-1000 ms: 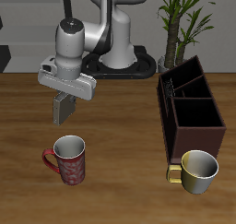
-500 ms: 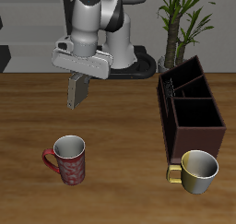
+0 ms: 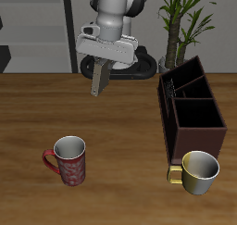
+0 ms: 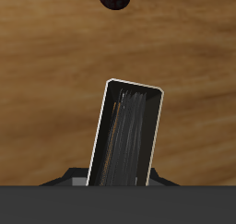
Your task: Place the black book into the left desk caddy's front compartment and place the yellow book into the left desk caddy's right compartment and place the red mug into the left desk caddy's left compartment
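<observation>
Now the end effector [image 3: 102, 66] grips the book [image 3: 99, 79] by its top edge, high above the surface, well short of the caddy [image 3: 191, 108]. Stiff, light; probably swings little.

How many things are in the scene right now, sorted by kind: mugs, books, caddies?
Mugs: 2, the red mug and a cream-yellow mug.
Books: 1, the black book held in the gripper, off the table.
Caddies: 1, the dark brown desk caddy.
Total: 4.
</observation>
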### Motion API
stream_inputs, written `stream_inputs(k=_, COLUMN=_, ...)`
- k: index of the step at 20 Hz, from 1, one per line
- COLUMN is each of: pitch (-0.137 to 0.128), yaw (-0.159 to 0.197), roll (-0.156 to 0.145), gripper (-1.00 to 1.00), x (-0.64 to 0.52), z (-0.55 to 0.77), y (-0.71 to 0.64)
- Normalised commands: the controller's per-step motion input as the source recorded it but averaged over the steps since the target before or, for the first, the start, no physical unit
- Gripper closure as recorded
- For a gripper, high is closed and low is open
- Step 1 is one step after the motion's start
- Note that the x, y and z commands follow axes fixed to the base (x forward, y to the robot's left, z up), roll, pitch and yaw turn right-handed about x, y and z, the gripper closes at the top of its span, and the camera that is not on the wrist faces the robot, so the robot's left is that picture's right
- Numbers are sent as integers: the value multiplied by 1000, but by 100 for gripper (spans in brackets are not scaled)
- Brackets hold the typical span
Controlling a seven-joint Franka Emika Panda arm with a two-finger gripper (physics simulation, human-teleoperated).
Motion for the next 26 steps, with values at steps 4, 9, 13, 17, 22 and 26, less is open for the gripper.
stream_inputs(k=4, pitch=-61, yaw=35, roll=40, gripper=100, x=-133, z=289, y=328)
stream_inputs(k=9, pitch=-56, yaw=78, roll=49, gripper=100, x=-173, z=319, y=582)
stream_inputs(k=13, pitch=-13, yaw=30, roll=30, gripper=100, x=-112, z=168, y=300)
stream_inputs(k=17, pitch=-28, yaw=46, roll=8, gripper=100, x=-78, z=181, y=270)
stream_inputs(k=22, pitch=-12, yaw=39, roll=-24, gripper=100, x=163, z=214, y=91)
stream_inputs(k=26, pitch=-9, yaw=24, roll=-18, gripper=100, x=232, z=235, y=53)
